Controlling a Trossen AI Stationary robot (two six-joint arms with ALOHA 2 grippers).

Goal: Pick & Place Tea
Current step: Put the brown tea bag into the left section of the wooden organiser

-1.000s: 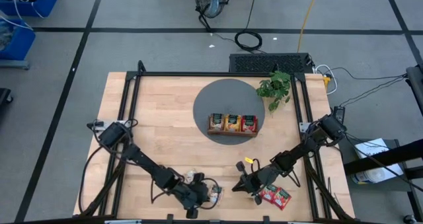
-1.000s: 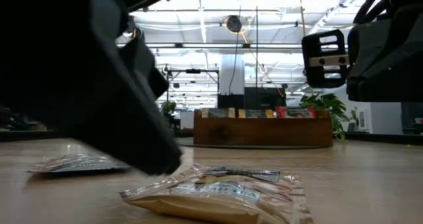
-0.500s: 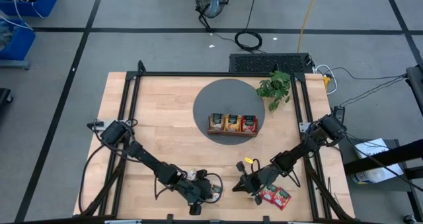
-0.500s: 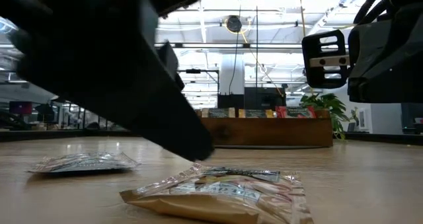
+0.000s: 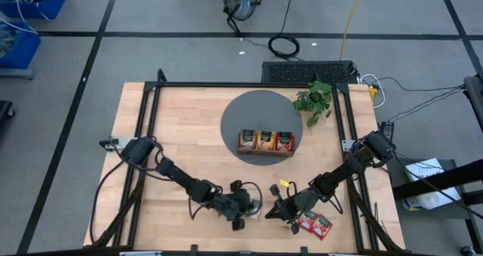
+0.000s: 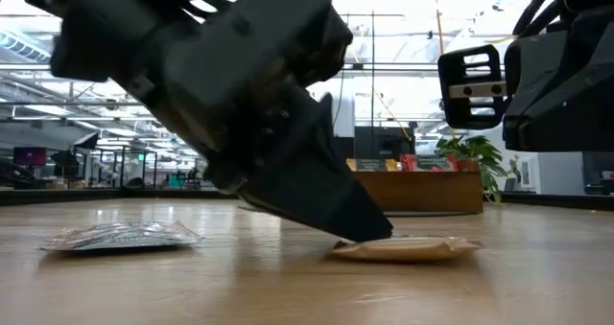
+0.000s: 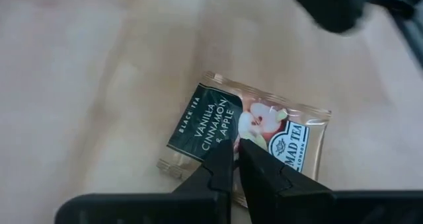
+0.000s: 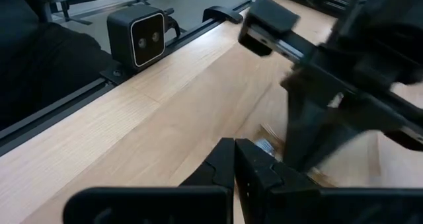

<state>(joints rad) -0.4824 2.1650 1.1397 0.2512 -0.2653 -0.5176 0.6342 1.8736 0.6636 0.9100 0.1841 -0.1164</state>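
The left gripper (image 7: pixel 234 148), fingers nearly together, touches the near edge of the tea packet (image 7: pixel 248 128) at lower centre; the right gripper (image 5: pixel 281 209), shut, hovers just right.

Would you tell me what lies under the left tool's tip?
A vanilla cinnamon apple tea sachet lies flat on the table beneath the left tool; the fingers cover its near edge.

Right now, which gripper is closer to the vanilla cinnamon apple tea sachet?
Left. The left gripper has its fingertips on the vanilla cinnamon apple sachet, jaws nearly shut. The right gripper hovers shut just beside it, toward the right arm's side.
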